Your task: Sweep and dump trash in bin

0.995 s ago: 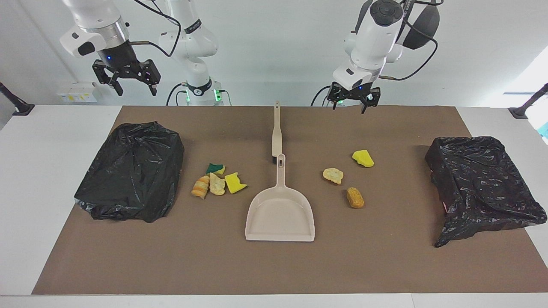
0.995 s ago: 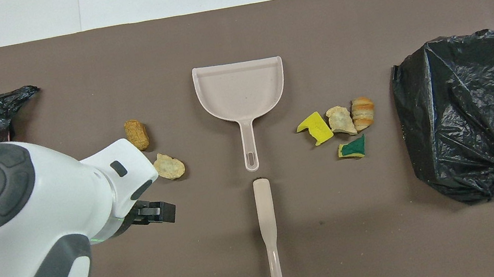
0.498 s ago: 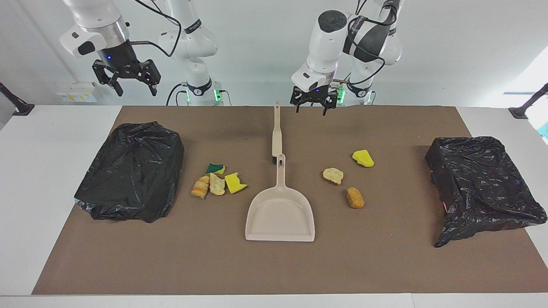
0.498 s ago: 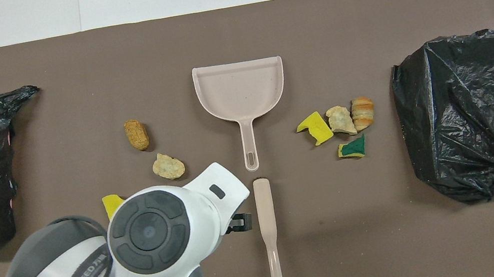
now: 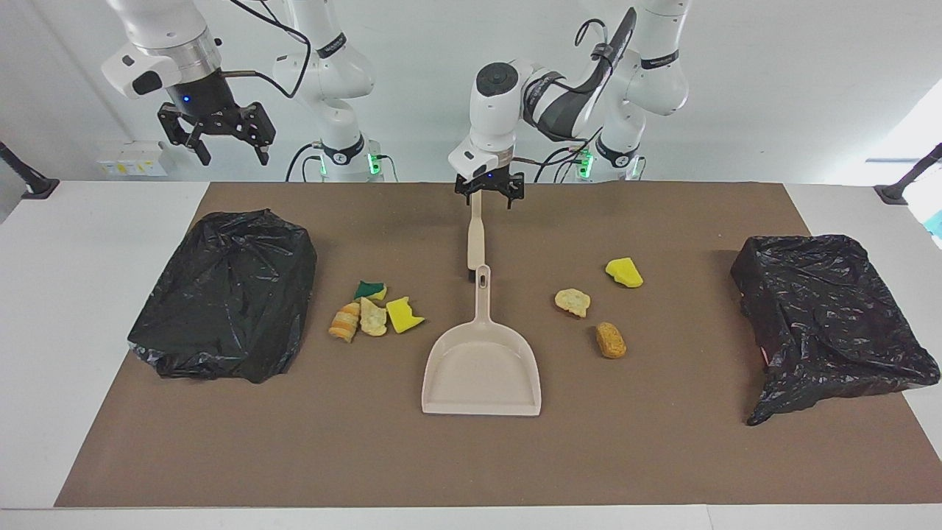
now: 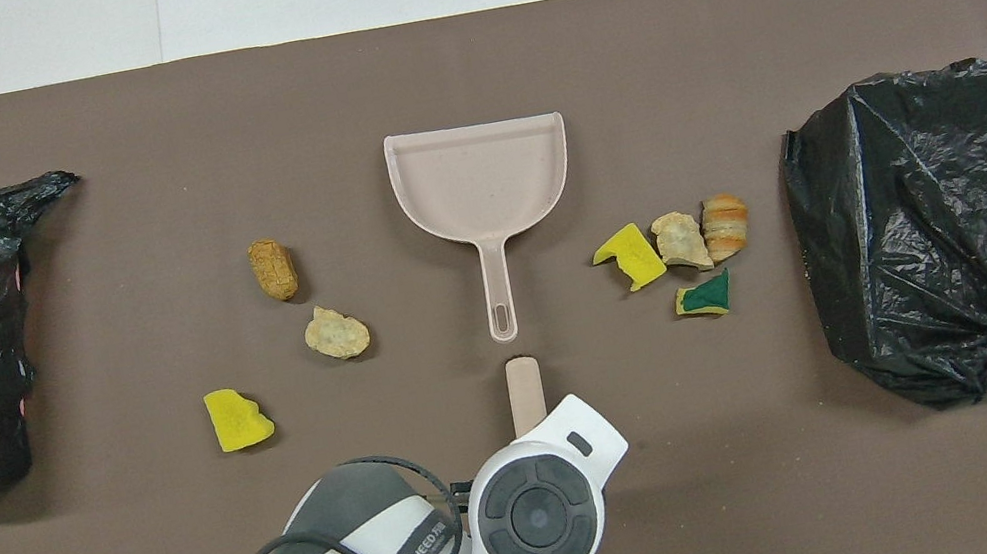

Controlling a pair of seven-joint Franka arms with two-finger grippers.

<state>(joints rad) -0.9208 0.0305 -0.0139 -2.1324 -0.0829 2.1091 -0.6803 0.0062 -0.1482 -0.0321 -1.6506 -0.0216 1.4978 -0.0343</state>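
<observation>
My right gripper (image 5: 218,140) waits spread above the table's edge, while my left gripper (image 5: 489,191), fingers spread, hangs over the brush (image 5: 475,234) handle's robot-side end, its length running away from me toward the dustpan (image 5: 482,368), trash (image 5: 374,311) scattered either side.

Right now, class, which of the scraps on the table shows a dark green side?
The sponge scrap in the cluster of four beside the dustpan, nearest the robots in that cluster. Its top is dark green; every other scrap is yellow or tan.
</observation>
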